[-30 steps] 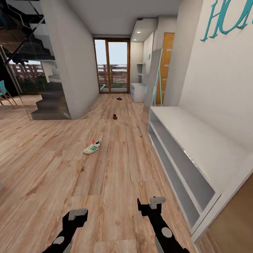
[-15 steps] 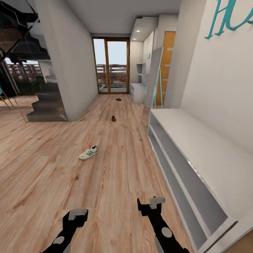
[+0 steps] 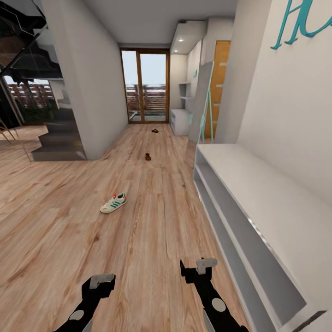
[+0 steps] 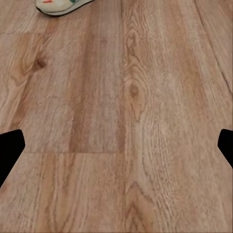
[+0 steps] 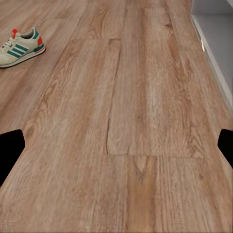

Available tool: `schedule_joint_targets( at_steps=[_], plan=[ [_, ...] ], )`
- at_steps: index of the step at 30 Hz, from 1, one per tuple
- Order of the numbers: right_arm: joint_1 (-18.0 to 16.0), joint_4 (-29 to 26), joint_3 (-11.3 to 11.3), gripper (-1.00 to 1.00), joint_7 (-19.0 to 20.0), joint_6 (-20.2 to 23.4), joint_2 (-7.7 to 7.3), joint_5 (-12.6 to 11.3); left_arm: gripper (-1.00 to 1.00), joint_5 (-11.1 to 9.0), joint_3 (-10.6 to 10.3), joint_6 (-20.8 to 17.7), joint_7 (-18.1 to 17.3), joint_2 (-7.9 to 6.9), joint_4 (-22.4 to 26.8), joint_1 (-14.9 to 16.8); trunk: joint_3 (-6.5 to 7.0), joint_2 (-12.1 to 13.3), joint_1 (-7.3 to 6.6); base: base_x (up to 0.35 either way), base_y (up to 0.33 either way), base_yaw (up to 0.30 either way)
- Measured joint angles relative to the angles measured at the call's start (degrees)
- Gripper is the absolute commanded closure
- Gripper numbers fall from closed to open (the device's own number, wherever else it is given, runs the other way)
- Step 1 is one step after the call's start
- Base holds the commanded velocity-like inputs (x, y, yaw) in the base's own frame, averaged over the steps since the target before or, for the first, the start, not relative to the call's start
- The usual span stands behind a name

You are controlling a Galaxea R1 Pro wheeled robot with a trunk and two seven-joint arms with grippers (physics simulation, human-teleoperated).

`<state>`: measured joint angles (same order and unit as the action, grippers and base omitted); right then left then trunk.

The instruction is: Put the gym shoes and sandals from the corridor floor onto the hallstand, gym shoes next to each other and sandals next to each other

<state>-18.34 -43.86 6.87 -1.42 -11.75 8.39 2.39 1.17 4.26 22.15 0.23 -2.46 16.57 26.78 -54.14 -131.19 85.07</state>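
One gym shoe (image 3: 113,203) lies on the corridor floor (image 3: 152,230) ahead, so roll up close, aim the left tool (image 3: 102,282), whose fingers are spread apart like the right tool (image 3: 199,269), then pinch its side.

Bright, even light; daylight thru glass door (image 3: 145,87) at far end, ceiling spot glowing. Soft faint shadows. Edges stretched wide-angle, wrist views slightly soft.
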Motion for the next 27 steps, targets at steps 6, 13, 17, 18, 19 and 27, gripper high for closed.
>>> schedule_joint_targets(
  at_steps=[6,13,17,18,19,27],
  plan=[
    [0.0,-0.02,0.03,-1.0,-0.01,0.02,0.03,0.0,-1.0,-0.14,0.03,0.0,-0.06,-0.01,-0.02,-0.01,0.0,0.0,-0.01,0.283,-0.003,0.0],
    [0.0,-0.03,0.04,-1.0,-0.01,0.02,-0.01,0.0,-1.0,-0.21,0.04,0.06,-0.14,-0.01,-0.01,-0.01,0.0,0.0,-0.01,0.326,-0.001,0.0],
    [0.0,-0.03,0.05,-1.0,-0.01,0.02,0.0,0.0,-1.0,-0.22,0.04,0.07,-0.15,-0.01,0.0,-0.01,0.0,0.0,-0.01,0.336,0.0,0.0],
    [0.0,-0.03,0.06,-1.0,-0.01,0.02,-0.01,0.0,-1.0,-0.22,0.04,0.07,-0.15,-0.01,0.0,-0.01,0.0,0.0,-0.01,0.337,0.0,0.0],
    [0.0,-0.03,0.08,-1.0,-0.01,0.02,-0.01,0.0,-1.0,-0.22,0.04,0.07,-0.15,-0.01,0.0,-0.01,0.0,0.0,-0.01,0.337,0.0,0.0],
    [0.0,-0.03,0.12,-1.0,-0.01,0.02,0.04,0.0,-1.0,-0.22,0.04,0.07,-0.15,0.01,0.01,0.0,0.0,0.0,-0.01,0.338,0.0,0.0]
  ],
)
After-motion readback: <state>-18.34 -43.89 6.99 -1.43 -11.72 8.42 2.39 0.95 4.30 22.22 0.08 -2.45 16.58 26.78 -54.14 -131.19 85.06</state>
